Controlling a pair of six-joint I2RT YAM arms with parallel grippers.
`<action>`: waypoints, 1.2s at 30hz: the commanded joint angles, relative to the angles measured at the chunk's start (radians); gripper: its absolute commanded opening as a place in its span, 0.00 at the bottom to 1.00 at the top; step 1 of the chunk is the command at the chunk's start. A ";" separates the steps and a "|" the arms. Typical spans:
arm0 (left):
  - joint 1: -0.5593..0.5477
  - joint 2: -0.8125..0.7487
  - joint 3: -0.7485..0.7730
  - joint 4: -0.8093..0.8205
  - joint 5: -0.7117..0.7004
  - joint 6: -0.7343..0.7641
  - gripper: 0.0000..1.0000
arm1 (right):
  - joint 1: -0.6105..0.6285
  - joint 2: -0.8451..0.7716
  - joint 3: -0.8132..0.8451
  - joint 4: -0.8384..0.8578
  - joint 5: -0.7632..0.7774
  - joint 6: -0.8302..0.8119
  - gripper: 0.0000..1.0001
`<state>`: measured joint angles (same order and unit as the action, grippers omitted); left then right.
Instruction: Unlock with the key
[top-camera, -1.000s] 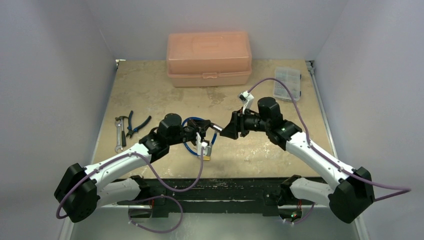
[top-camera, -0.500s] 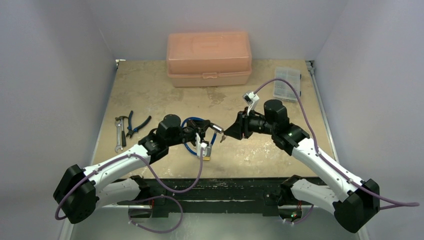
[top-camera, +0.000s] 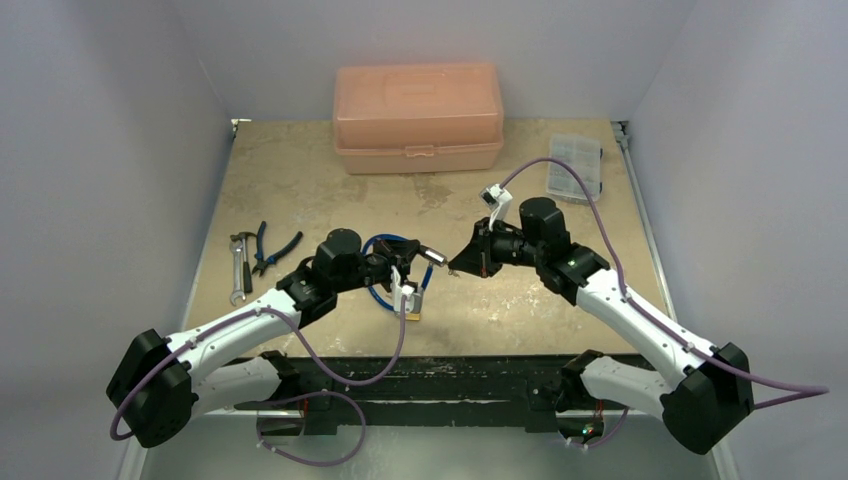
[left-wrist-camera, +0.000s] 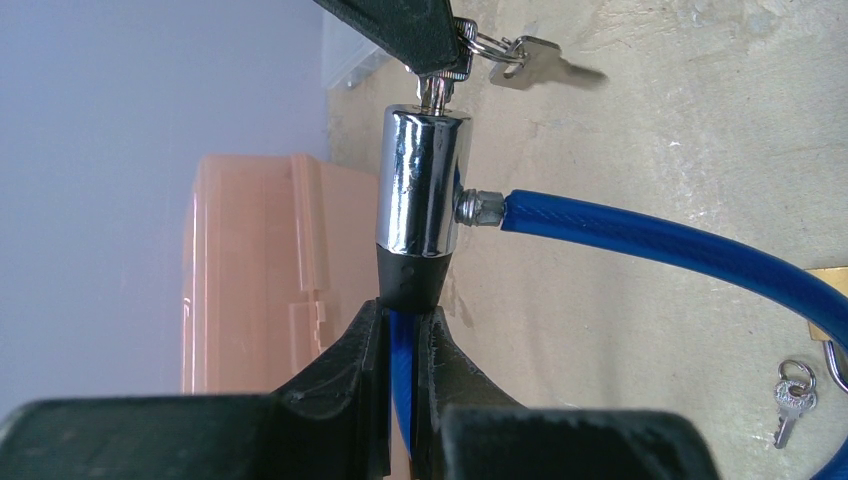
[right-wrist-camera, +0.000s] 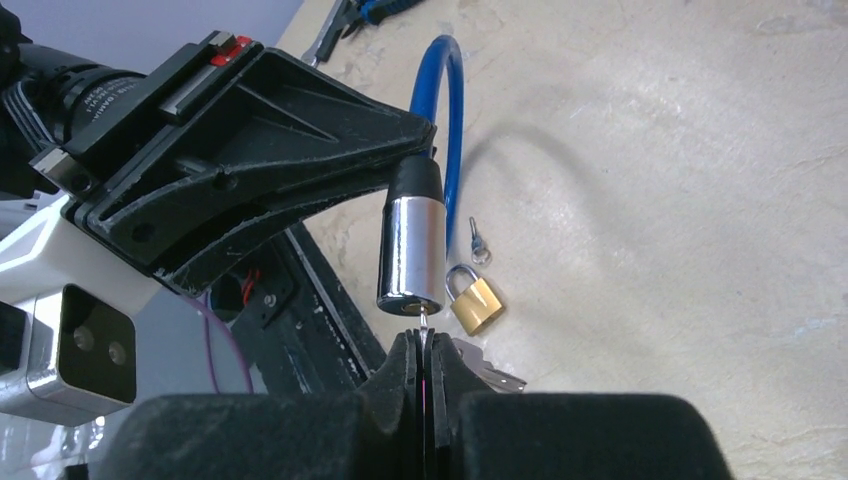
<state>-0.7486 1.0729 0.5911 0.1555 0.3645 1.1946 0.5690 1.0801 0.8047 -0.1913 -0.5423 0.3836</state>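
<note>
Silver thin metal key (left-wrist-camera: 432, 90) sits pushed into the end of the chrome cylinder lock (left-wrist-camera: 420, 180), held above the middle of the beige tabletop (right-wrist-camera: 700, 200). The right gripper (right-wrist-camera: 424, 345) is clenched on the key's head, its arm reaching in from the near right corner, elbow out. The left gripper (left-wrist-camera: 400, 315) clamps the blue cable (left-wrist-camera: 650, 240) behind the cylinder's black collar. A small brass padlock (right-wrist-camera: 478, 305) lies beneath. Bare tabletop stretches to the peach plastic toolbox (top-camera: 418, 115) at the far edge.

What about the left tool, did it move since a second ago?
No. In the top view the left tool stays just past the brass padlock, same spot as before, clamped on the blue cable lock.
</note>
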 joint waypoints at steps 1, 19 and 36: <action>-0.003 -0.031 0.008 0.068 0.036 0.005 0.00 | 0.003 0.015 0.003 0.049 -0.013 -0.010 0.00; -0.005 -0.030 0.007 0.094 0.054 -0.010 0.00 | 0.003 0.074 0.022 0.143 -0.029 0.075 0.00; -0.001 -0.116 -0.012 0.256 -0.058 -0.034 0.00 | 0.002 0.130 0.180 0.153 -0.033 0.096 0.00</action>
<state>-0.7338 0.9901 0.5735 0.1909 0.2504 1.1873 0.5644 1.1851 0.8833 -0.0776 -0.5800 0.5003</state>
